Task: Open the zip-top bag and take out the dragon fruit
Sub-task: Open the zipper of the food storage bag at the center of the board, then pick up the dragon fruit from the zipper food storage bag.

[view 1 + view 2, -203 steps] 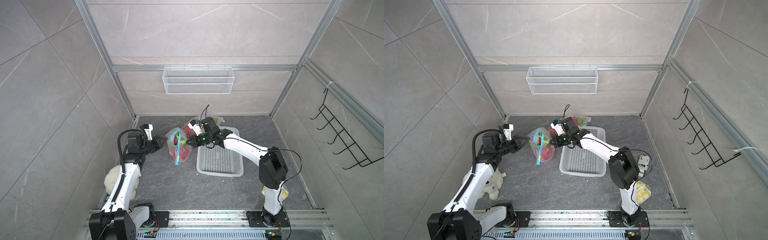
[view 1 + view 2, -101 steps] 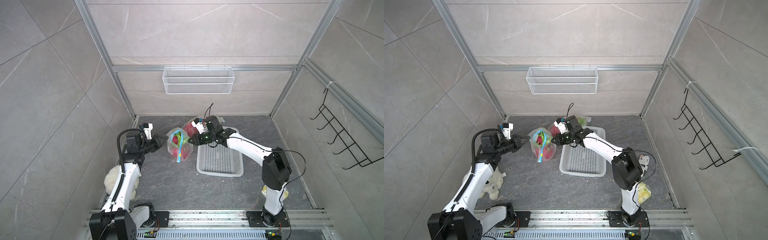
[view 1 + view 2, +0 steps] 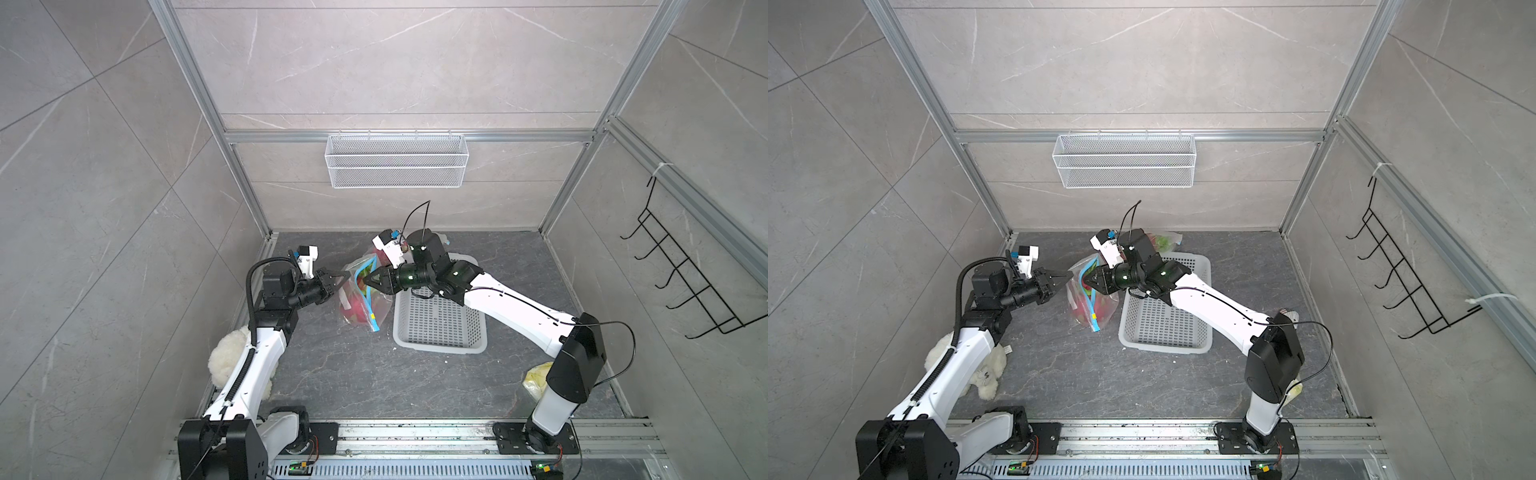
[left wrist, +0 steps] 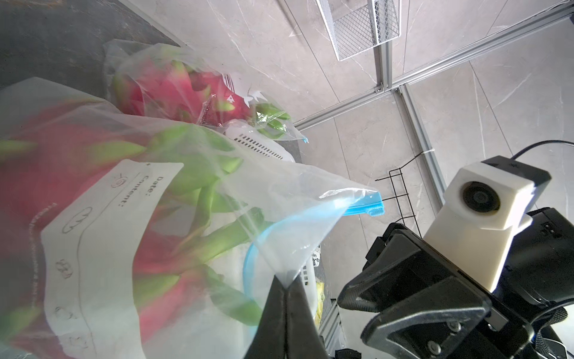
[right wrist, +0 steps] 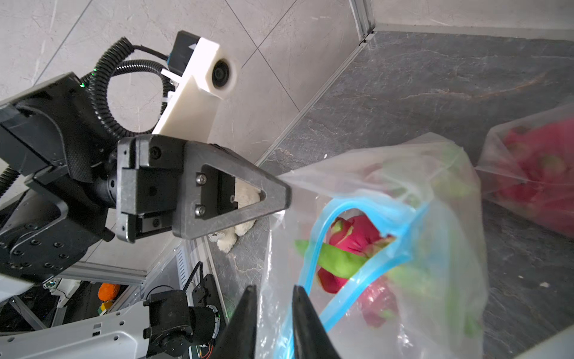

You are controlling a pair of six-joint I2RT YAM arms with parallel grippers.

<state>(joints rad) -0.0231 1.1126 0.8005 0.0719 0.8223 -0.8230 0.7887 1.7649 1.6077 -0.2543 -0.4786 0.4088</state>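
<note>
Grey floor (image 3: 353, 374); dragon fruit (image 5: 357, 233) inside zip-top bag (image 5: 435, 174), just ahead of right gripper (image 5: 275, 289).

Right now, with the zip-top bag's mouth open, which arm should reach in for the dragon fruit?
Right. The left gripper is shut on the rim of the zip-top bag, holding its mouth open. The right gripper sits at that mouth, jaws slightly apart, dragon fruit just ahead.
</note>
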